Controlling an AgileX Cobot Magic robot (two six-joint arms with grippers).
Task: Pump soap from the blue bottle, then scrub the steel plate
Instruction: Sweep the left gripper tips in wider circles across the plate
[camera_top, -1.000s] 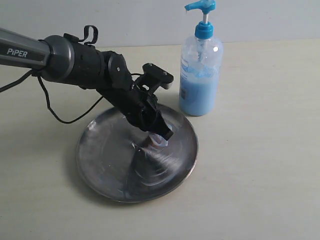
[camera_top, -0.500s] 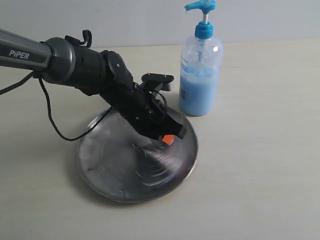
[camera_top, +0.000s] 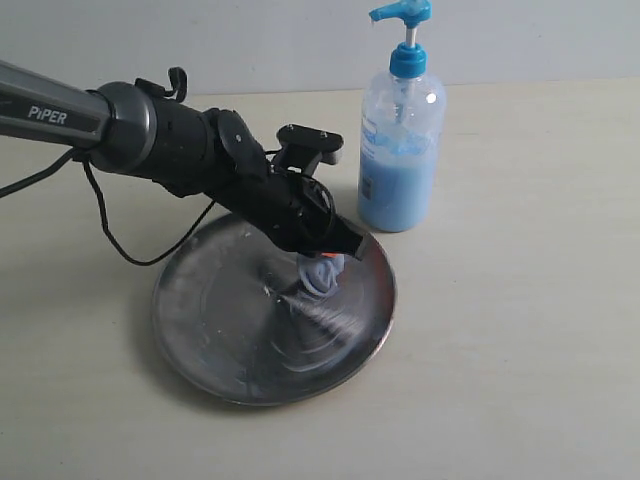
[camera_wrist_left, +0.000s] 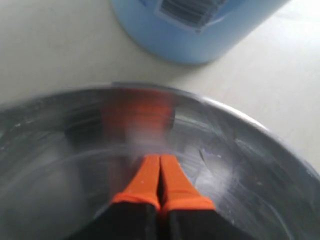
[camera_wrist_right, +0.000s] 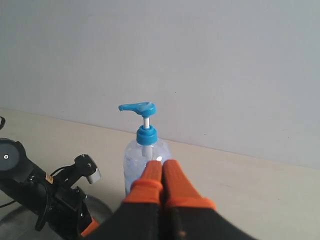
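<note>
The steel plate (camera_top: 230, 330) lies on the table, streaked with swirl marks. My left gripper (camera_top: 325, 265) is shut with nothing between its orange fingers, tips down on the plate's right part near the rim. A pale bluish smear of soap (camera_top: 316, 283) shows right under the tips. In the left wrist view the shut gripper (camera_wrist_left: 160, 159) rests on the plate (camera_wrist_left: 250, 165), with pale streaks (camera_wrist_left: 220, 172) beside it. The blue bottle (camera_top: 400, 150) stands upright just behind the plate's right edge. My right gripper (camera_wrist_right: 162, 164) is shut and empty, held in the air facing the bottle (camera_wrist_right: 136, 159).
The left arm's black cable (camera_top: 120, 240) loops over the table to the left of the plate. Bare beige table (camera_top: 520, 330) stretches to the right and front. A plain wall (camera_wrist_right: 225, 65) stands behind the bottle.
The left gripper has rubbed over the plate's right part, its wrist twisting and its tips shifting slightly. The bottle and the plate have stayed put.
</note>
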